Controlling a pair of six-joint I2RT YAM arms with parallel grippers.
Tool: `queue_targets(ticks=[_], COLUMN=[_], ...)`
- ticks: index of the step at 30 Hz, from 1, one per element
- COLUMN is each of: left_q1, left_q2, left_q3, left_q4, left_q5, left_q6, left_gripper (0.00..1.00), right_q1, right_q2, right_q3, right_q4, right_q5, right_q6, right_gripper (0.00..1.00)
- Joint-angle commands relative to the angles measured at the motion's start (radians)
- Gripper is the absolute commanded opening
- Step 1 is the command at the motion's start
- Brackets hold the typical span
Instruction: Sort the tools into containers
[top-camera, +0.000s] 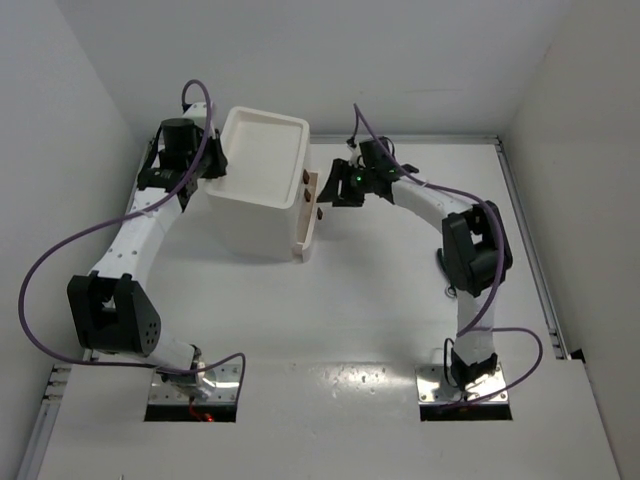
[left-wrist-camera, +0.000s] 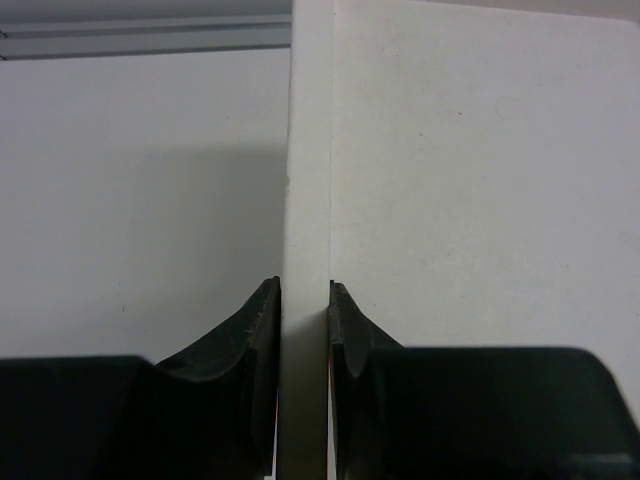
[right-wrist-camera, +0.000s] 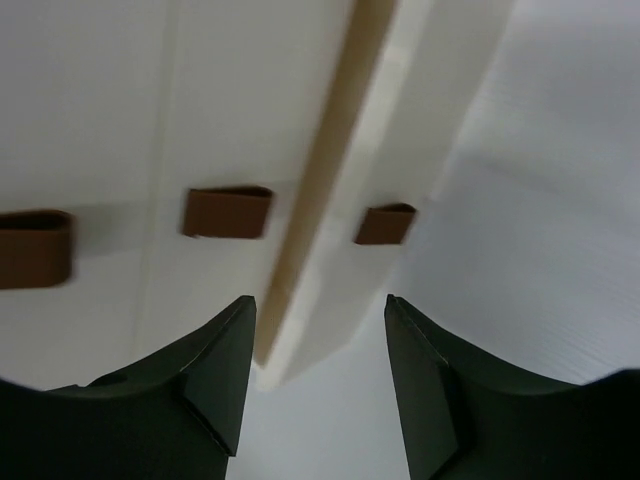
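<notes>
From above, the drawer unit (top-camera: 250, 225) stands left of centre on the worktop (top-camera: 380, 300), with one drawer (top-camera: 306, 215) on its right face drawn slightly out. The left pincer (top-camera: 214, 165) is at the unit's left rim, and the right pincer (top-camera: 335, 188) is just beside the drawer front. No tools show in any view.

At the left wrist, the left pincer (left-wrist-camera: 305, 325) is nearly closed on the unit's thin white wall (left-wrist-camera: 310, 150), apparently pinching it, though contact is hard to confirm.

At the right wrist, the right pincer (right-wrist-camera: 318, 360) gapes wide and empty, with the drawer front (right-wrist-camera: 400, 140) between its fingers and a brown handle (right-wrist-camera: 387, 223) ahead. The unit looks like light, slick, hollow plastic that would likely slide when tugged. The small handle seems the surest hold.
</notes>
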Motion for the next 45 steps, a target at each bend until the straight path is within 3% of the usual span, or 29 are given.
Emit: queue_targets(ticks=[1,9,14,26,30,31,33,34,45], left_q1=[0.006,0.006,0.006,0.006,0.006,0.006,0.006,0.006,0.006], left_q2=[-0.029,-0.02,-0.02,-0.02,-0.02,-0.02,-0.02,-0.02,-0.02], left_q3=[-0.024,-0.015,-0.015,-0.024,-0.024,-0.024,-0.024,-0.024,-0.024], left_q4=[-0.041,-0.041,-0.041,-0.041,-0.041,-0.041,-0.041,-0.041,-0.041], left_q5=[-0.025,-0.034,-0.045,-0.054,-0.063,-0.063,-0.063,-0.063,-0.164], left_q6=[-0.082,-0.082,-0.082,-0.082,-0.072,-0.072,-0.072,-0.072,-0.091], left_gripper=[0.0,0.0,0.0,0.0,0.0,0.0,0.0,0.0,0.0], right_q1=[0.028,0.106,0.124,0.144,0.155,0.155,0.155,0.155,0.117], right_q2=[-0.005,0.049,0.07,0.176,0.199,0.199,0.199,0.19,0.072], right_q3=[0.049,0.121,0.139,0.208,0.227,0.227,0.236,0.236,0.218], right_q4=[0.033,-0.063,-0.072,-0.057,-0.057,-0.057,-0.066,-0.077,-0.158], right_q5=[0.037,0.268,0.338,0.368,0.388,0.401,0.413,0.425,0.563], right_q6=[0.142,0.152,0.142,0.192,0.192,0.192,0.192,0.192,0.095], right_gripper=[0.56,0.56,0.54,0.52,0.38,0.24,0.11,0.0,0.0])
